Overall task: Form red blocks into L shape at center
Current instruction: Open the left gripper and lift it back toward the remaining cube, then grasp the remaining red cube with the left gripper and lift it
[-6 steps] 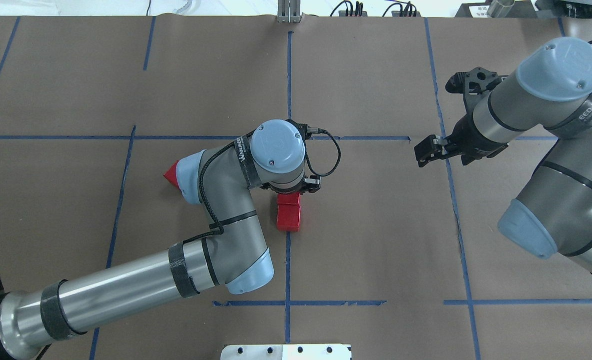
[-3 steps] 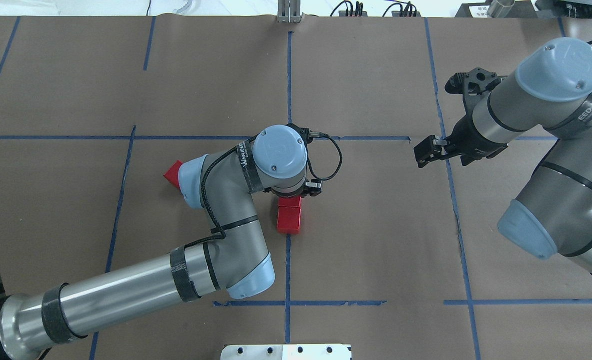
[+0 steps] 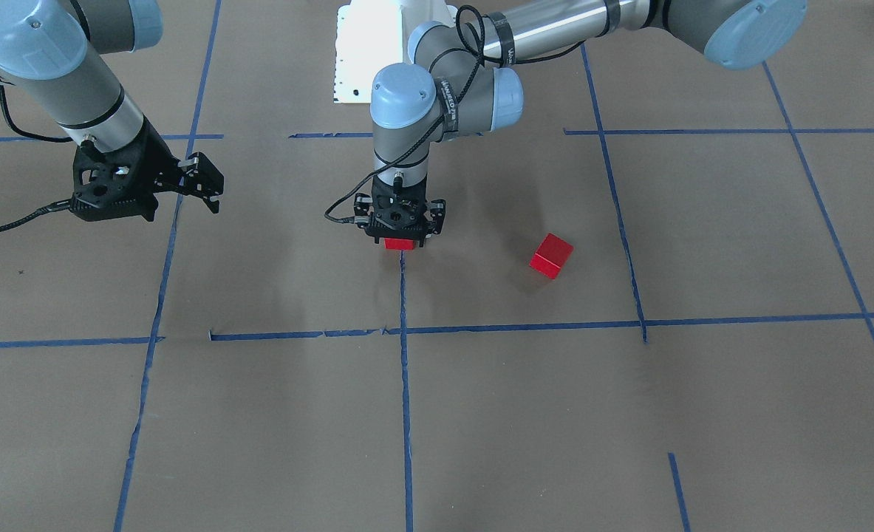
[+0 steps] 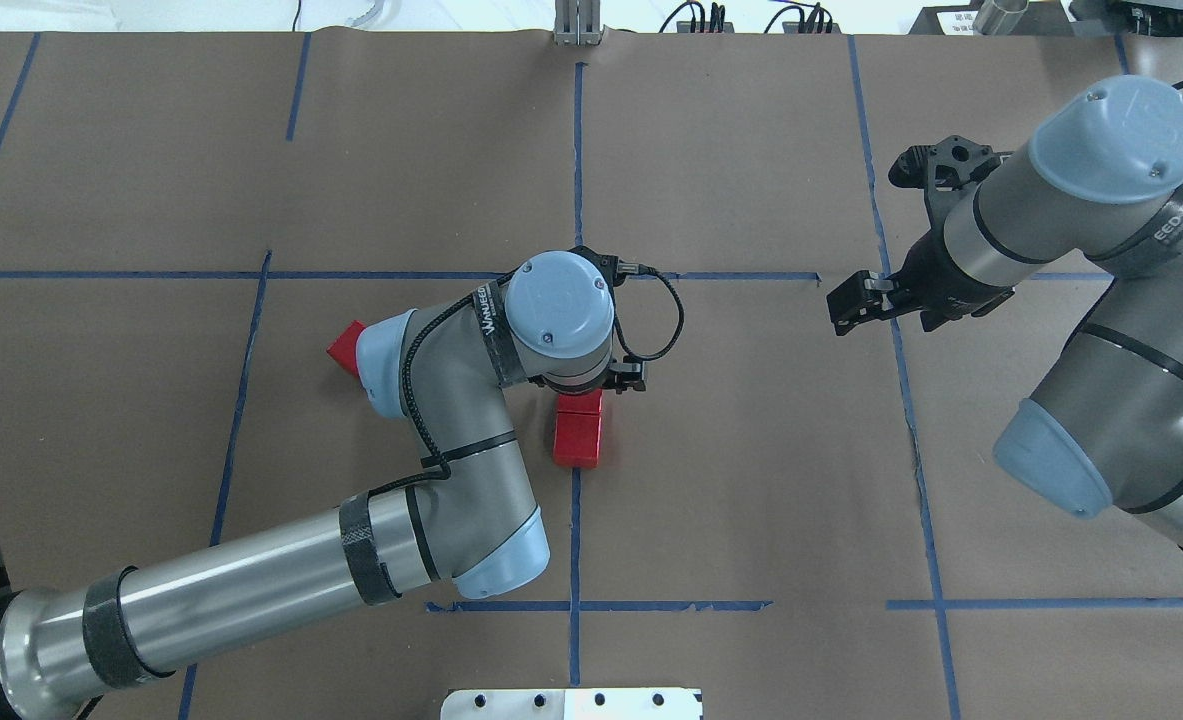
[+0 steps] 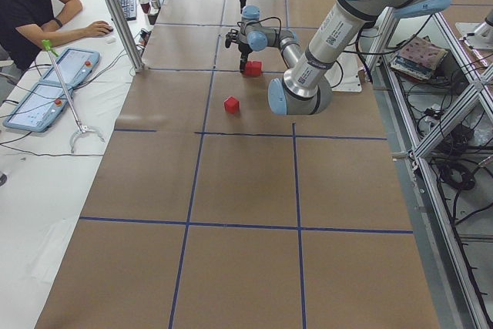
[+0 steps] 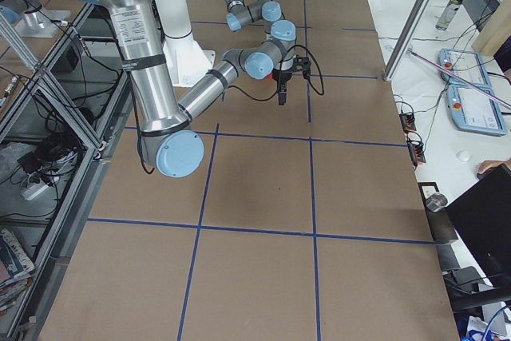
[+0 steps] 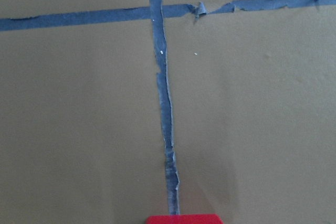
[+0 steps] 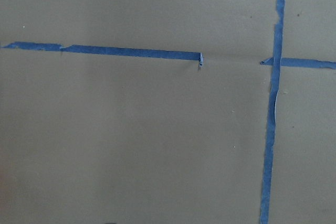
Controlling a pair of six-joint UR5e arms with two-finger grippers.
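Red matte cube [image 3: 400, 244] beneath my left pincer [image 3: 400, 233], grip I cannot tell; skewed release might shove the adjoining cube [image 4: 577, 446].

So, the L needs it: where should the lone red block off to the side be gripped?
From above, across two opposite side faces of the lone red block. It sits flat, clear all round, but turned diagonal to the tape lines, so turn the left gripper to match.

Overhead, front share center [image 4: 575, 520], wrist cams close
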